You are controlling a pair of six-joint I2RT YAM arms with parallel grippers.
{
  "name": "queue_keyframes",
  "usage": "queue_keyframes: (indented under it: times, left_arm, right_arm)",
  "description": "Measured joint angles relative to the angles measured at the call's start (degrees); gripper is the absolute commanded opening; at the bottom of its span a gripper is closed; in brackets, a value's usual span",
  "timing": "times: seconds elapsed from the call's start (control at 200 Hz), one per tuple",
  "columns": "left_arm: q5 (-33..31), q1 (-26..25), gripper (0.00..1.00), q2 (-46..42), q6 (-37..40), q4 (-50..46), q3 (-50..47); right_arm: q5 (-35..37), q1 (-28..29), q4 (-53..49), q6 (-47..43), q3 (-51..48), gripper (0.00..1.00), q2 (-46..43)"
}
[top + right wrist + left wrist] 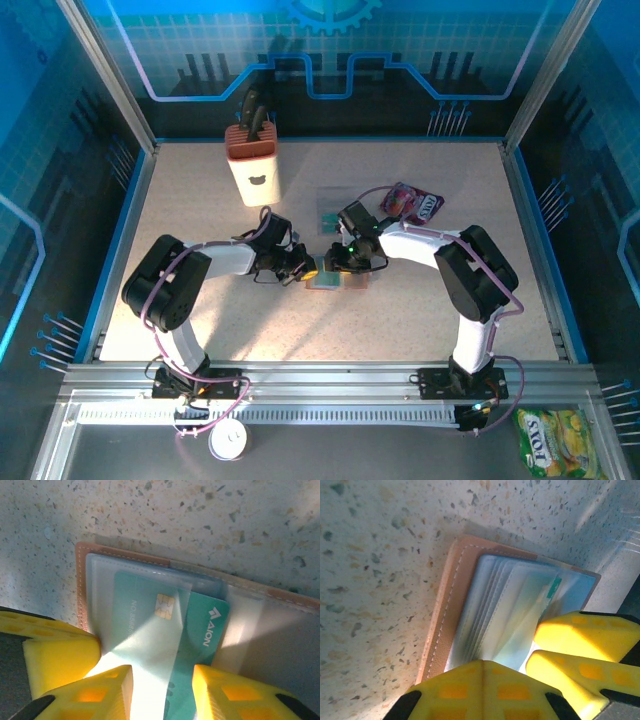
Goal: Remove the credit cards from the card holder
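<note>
Speckled pale tabletop [420,300], blue-lit enclosure walls [60,150] around it. We find the card holder [445,610] lying open on the tabletop directly between the two sets of jaws, its tan stitched cover down and its clear sleeves [490,615] fanned upward. One teal credit card [202,625], with chip and "AION" lettering showing, sticks partway out of a sleeve toward the right gripper [162,692]. That gripper's jaws stand part-way apart, tips set over the card's near end, one to each side of its middle. We cannot tell whether they press on it. On the left gripper [481,675] the jaws are closed tip to tip at the holder's opposite edge, over the sleeves; whether a sleeve is pinched, we cannot tell. Beyond the right jaws lies a purple snack packet [412,205]. Beyond the left jaws, well apart, stands a cream block [255,165] with an orange top.
</note>
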Motion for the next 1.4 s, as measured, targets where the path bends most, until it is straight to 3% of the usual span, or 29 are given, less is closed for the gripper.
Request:
queue_keyframes:
  times: [0.91, 1.401]
  left_arm:
    - [0.00, 0.00, 0.06, 0.09, 0.20, -1.68, 1.11]
    - [-0.20, -1.20, 0.06, 0.09, 0.20, -2.56, 4.72]
  right_arm:
    - [1.68, -0.02, -2.62, -1.90, 1.18, 0.39, -0.35]
    - [2.93, -0.98, -3.04, -2.51, -1.01, 0.39, -6.71]
